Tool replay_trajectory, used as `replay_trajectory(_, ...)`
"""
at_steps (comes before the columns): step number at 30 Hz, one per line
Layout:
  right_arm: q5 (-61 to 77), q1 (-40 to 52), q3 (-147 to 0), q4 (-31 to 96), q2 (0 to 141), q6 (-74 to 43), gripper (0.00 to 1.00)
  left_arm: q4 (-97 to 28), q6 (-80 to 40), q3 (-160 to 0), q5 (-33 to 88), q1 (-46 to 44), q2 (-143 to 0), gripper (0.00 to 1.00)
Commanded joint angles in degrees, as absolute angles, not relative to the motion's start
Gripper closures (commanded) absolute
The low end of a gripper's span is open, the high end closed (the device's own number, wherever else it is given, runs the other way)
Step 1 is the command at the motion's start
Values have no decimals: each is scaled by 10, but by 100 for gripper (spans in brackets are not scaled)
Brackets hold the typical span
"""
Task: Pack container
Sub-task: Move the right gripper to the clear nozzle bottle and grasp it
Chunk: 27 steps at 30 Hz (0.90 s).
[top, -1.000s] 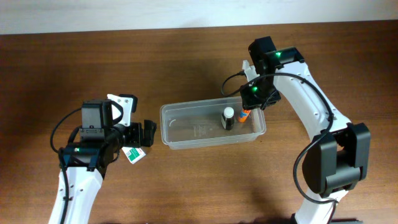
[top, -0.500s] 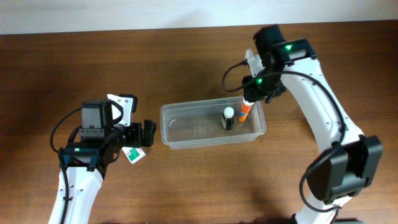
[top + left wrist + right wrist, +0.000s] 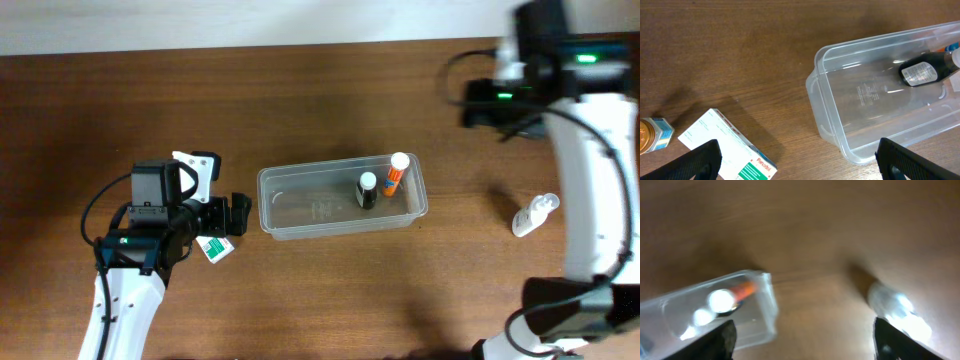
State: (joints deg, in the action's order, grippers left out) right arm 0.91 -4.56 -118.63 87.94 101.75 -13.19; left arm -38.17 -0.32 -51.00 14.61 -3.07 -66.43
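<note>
Hovering: right gripper (image 3: pixel 805 347), jaws wide, empty
Likely target: white bottle (image 3: pixel 897 311), slantwise ahead of one finger
Container (image 3: pixel 765 311): ahead of the other

**A Brown Wooden Worktop**

The worktop (image 3: pixel 320 100) is dark brown wood. Thin lines of grain run across it from side to side. Seen from above, it fills almost the whole view. Along the far edge lies a pale strip (image 3: pixel 250 22), nearly white. The light is soft, and the shadows on the wood are blurry.
</note>
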Motion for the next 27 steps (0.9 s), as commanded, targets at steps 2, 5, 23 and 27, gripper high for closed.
replay_trajectory(2,-3,-143,-1196,922,987,-166,15,-382,-4,-523,152,-32,-663,0)
replay_trajectory(5,-2,-200,-1187,960,986,-150,13,-382,-4,-523,152,-32,-663,0)
replay_trajectory(23,23,-268,-851,811,794,-108,2,-380,-4,-523,153,-32,-663,0)
replay_trajectory(27,23,-268,-837,783,857,-107,2,-380,-4,-523,152,-32,-663,0)
